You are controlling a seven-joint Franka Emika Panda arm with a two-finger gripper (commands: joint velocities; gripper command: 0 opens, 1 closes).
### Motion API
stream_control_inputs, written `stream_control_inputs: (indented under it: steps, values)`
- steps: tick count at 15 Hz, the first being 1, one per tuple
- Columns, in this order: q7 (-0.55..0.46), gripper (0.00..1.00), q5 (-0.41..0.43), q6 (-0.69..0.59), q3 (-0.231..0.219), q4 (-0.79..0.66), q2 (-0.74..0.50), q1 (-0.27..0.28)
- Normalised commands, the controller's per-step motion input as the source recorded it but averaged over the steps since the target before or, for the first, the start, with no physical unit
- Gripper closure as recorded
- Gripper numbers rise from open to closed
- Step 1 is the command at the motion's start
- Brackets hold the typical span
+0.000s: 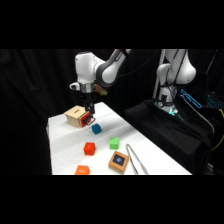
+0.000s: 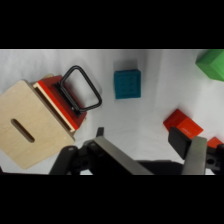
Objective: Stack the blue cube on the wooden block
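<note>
A white Franka arm reaches across the white table (image 1: 65,150) from its base at the upper right, its gripper (image 1: 90,116) hanging low near the table's far end, just in front of a pale wooden box (image 1: 76,115) with a red-rimmed side. From the wrist view the gripper (image 2: 150,150) stands wide, its two fingers (image 2: 115,152) well apart with nothing between them, and bare tabletop shows in the gap.

The blue cube (image 1: 96,129) sits on the table just beside the gripper, toward the near side, untouched; in the wrist view the cube (image 2: 127,84) lies ahead of the fingers, next to the box (image 2: 30,127), whose red side carries a black loop handle (image 2: 80,90).

The wooden block (image 1: 119,161), flat and tan with a dark square mark on top, rests near the table's front edge, well apart from the blue cube. Between them stand a green cube (image 1: 114,143) and an orange-red cube (image 1: 89,148). A second orange-red cube (image 1: 82,170) sits at the front edge, and metal tongs (image 1: 136,160) lie just to the right of the wooden block.
</note>
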Motion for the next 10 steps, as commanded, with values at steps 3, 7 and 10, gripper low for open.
stream_control_inputs:
  steps: [3, 7, 10]
  values:
    - [-0.26, 0.00, 0.162, 0.24, 0.071, 0.05, 0.18, -0.128]
    - [-0.28, 0.00, 0.209, 0.22, 0.132, 0.02, 0.14, -0.151]
    - [-0.27, 0.00, 0.186, 0.22, 0.153, -0.01, 0.09, -0.153]
